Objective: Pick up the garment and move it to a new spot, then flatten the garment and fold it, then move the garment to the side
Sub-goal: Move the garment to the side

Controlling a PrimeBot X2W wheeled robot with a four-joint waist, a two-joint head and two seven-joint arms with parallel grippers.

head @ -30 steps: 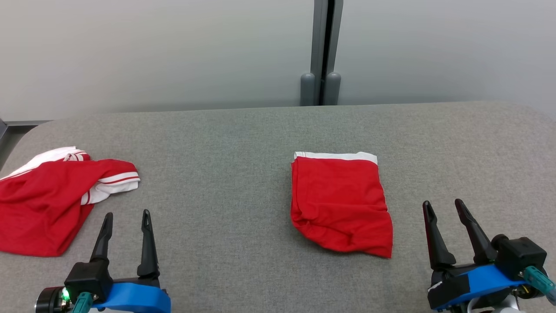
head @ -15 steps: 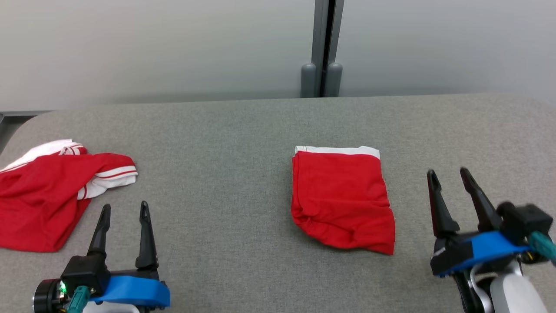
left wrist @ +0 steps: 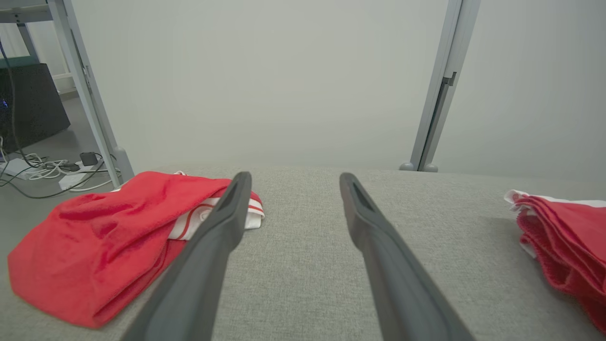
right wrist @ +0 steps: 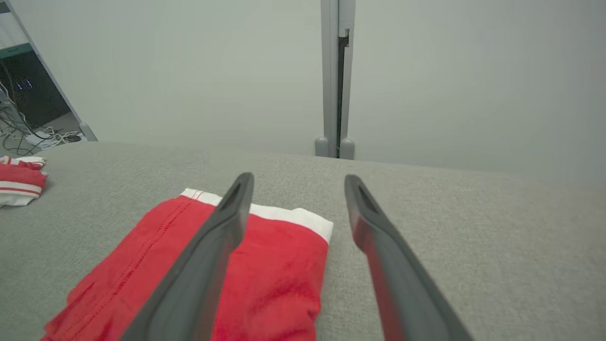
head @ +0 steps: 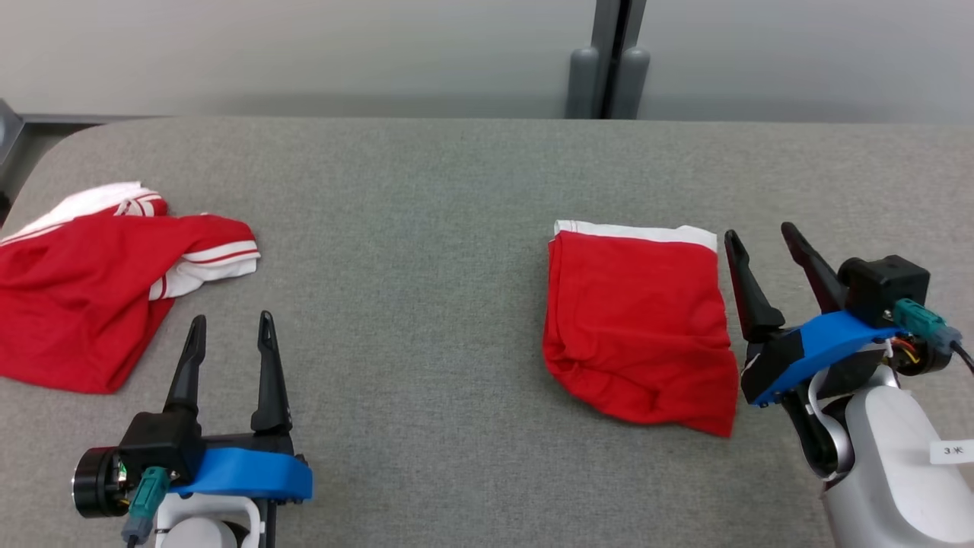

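A folded red garment (head: 635,327) with a white band along its far edge lies flat on the grey table, right of centre. My right gripper (head: 759,230) stands open just beside its right edge, near the far right corner, with nothing between the fingers. In the right wrist view my right gripper (right wrist: 298,176) points past that corner of the folded garment (right wrist: 279,274). A second, crumpled red and white garment (head: 84,297) lies at the table's left end. My left gripper (head: 231,318) is open and empty to its right, apart from it. The left wrist view shows my left gripper (left wrist: 294,176) beside the crumpled garment (left wrist: 104,237).
The grey padded table (head: 426,198) runs the width of the head view, with a rounded corner at the far left. A pale wall and a grey post (head: 609,68) stand behind it. Cables (left wrist: 42,168) lie on the floor beyond the left end.
The camera has tilted down and shifted. My right gripper has moved forward and inward, up alongside the folded garment's right edge. The left gripper has hardly moved. Both garments lie as before.
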